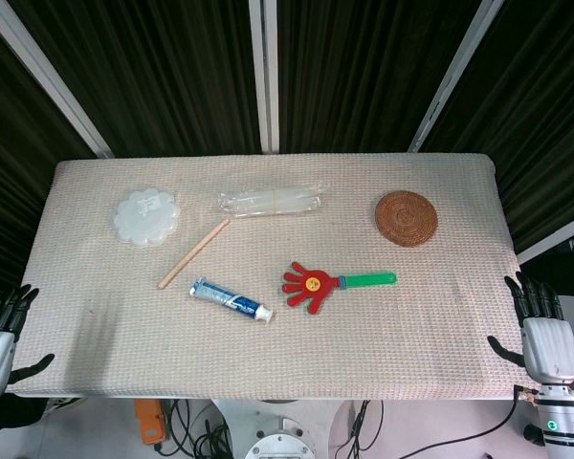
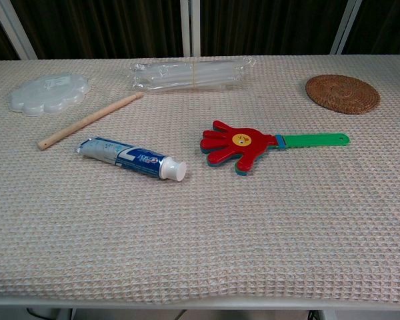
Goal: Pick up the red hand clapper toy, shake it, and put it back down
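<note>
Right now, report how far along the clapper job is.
Done: nothing visible. The red clapper lies flat on the table, near the toothpaste. In hand: nothing; the left hand and right hand sit open at the table's edges. Left: picking it up, shaking it, putting it back.

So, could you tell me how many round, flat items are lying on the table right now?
2: a white scalloped disc at the far left, and a woven brown coaster at the far right. Nothing seems hidden.

I work in a lab test bay: my desk (image 1: 96, 325) wears a waffle-weave cloth, dark curtains (image 1: 172, 67) with metal posts (image 1: 263, 72) stand behind, cables (image 1: 196, 426) trail below.
</note>
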You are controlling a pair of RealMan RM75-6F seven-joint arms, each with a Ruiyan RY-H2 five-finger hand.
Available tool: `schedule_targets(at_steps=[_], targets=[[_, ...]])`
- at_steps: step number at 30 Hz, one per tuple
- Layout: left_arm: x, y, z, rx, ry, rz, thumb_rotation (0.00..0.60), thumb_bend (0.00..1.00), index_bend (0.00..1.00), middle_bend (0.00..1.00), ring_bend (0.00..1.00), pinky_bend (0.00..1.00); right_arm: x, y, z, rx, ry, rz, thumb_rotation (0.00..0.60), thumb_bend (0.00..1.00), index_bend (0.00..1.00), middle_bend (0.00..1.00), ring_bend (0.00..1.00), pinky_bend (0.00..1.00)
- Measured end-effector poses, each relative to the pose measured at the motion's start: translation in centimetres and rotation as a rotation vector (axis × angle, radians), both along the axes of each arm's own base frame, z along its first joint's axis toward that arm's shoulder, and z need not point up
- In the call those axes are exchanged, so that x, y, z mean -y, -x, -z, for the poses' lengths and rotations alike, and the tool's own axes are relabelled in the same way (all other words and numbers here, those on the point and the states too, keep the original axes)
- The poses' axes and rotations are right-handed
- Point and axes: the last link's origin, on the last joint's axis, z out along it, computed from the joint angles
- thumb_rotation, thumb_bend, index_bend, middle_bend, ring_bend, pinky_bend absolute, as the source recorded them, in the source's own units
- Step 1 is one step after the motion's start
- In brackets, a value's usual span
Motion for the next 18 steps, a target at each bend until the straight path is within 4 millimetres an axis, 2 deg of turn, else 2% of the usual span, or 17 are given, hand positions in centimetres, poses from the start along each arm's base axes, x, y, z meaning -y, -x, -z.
schedule_targets(at_steps=[11, 18], targets=[[0.0, 0.1, 0.0, 0.001, 0.004, -0.001, 0.600, 0.10, 0.04, 0.02, 0.00, 0.03, 0.4, -0.2, -0.1, -0.007, 0.000, -0.004, 0.600, 0.08, 0.00, 0.00, 0.00, 0.00], [-0.1, 0.2, -0.3, 0.005, 0.004, 0.001, 0.600, 0.10, 0.04, 0.02, 0.00, 0.03, 2.4, -1.5, 0.6, -0.029, -0.058, -0.032, 0.600, 0.09, 0.00, 0.00, 0.00, 0.00]])
